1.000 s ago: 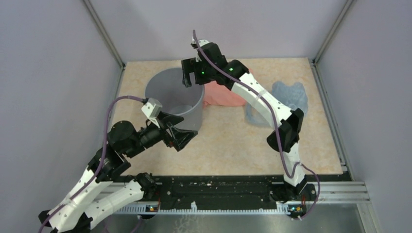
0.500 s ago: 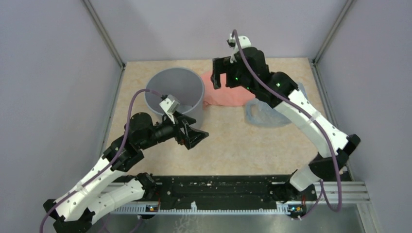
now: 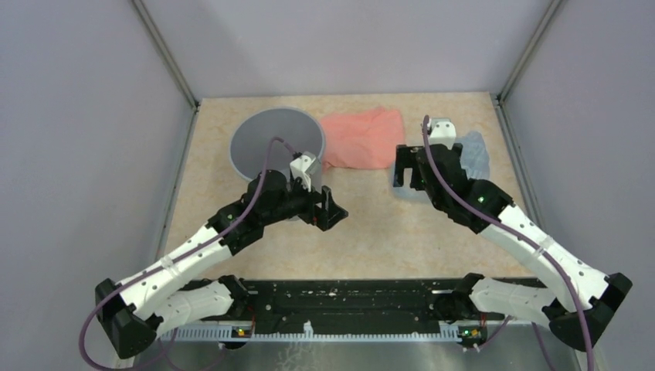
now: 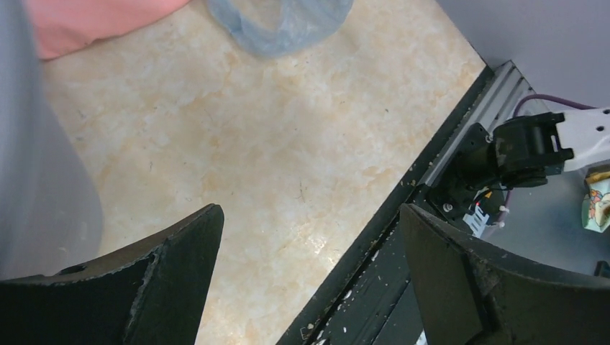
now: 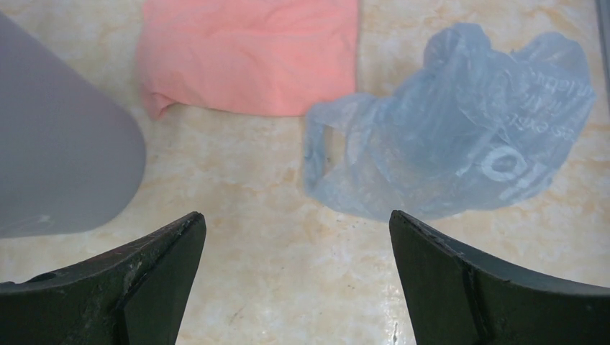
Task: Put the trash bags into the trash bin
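The pale-blue translucent trash bag (image 3: 473,148) lies crumpled on the table at the right, partly hidden by my right arm. In the right wrist view the bag (image 5: 460,151) shows white lettering. The grey round trash bin (image 3: 251,135) stands upright at the back left. It also shows in the right wrist view (image 5: 57,158). My right gripper (image 3: 399,166) is open and empty, hovering just left of the bag, which lies ahead of its jaws (image 5: 295,215). My left gripper (image 3: 334,210) is open and empty, to the right of the bin's front wall (image 4: 36,187), over bare table (image 4: 309,212).
A salmon-pink folded cloth (image 3: 361,137) lies between the bin and the bag, just short of the bin; it also shows in the right wrist view (image 5: 252,54). A black rail (image 3: 347,297) runs along the near edge. Grey walls enclose the table on three sides.
My right gripper swung from above the bin's rim to the right and now hovers beside the bag. My left gripper moved right and down, from the bin's front to its right side.
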Controlling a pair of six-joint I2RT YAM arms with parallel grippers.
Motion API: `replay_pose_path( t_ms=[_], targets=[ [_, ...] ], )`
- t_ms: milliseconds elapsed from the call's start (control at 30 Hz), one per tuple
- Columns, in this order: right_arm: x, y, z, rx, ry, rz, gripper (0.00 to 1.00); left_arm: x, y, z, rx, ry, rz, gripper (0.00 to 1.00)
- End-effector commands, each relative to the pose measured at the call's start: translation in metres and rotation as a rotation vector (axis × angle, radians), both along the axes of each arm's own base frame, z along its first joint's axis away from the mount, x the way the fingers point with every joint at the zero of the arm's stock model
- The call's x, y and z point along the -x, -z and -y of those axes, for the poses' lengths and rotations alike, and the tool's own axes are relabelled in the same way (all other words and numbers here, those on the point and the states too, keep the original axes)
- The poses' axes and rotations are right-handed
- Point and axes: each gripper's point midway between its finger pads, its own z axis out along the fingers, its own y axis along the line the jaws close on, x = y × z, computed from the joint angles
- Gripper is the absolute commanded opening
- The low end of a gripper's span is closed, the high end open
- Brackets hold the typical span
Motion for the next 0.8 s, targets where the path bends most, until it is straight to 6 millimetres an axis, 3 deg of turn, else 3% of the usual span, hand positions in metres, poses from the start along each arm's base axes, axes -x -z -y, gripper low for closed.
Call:
replay_pose_path(
  t_ms=[0, 167, 300, 500, 767],
  targets=[
    [-0.012, 0.022, 0.037, -0.014, 0.151, 0.035, 0.99, -0.023, 0.013, 0.003, -0.01, -0.087, 0.033, 0.99],
    [-0.033, 0.074, 0.052, -0.076, 0.186, -0.042, 0.99, -0.038, 0.044, -0.001, -0.086, -0.155, 0.001, 0.99],
    [-0.053, 0.102, 0.041, -0.074, 0.175, -0.056, 0.99, -0.052, 0.062, -0.015, -0.164, -0.259, -0.009, 0.99],
    [-0.083, 0.149, 0.028, -0.02, 0.183, -0.125, 0.98, -0.069, 0.067, -0.027, -0.199, -0.304, -0.01, 0.99],
    [-0.097, 0.189, 0.033, 0.066, 0.232, -0.189, 0.82, -0.084, 0.07, -0.038, -0.184, -0.306, -0.067, 0.99]
  ],
)
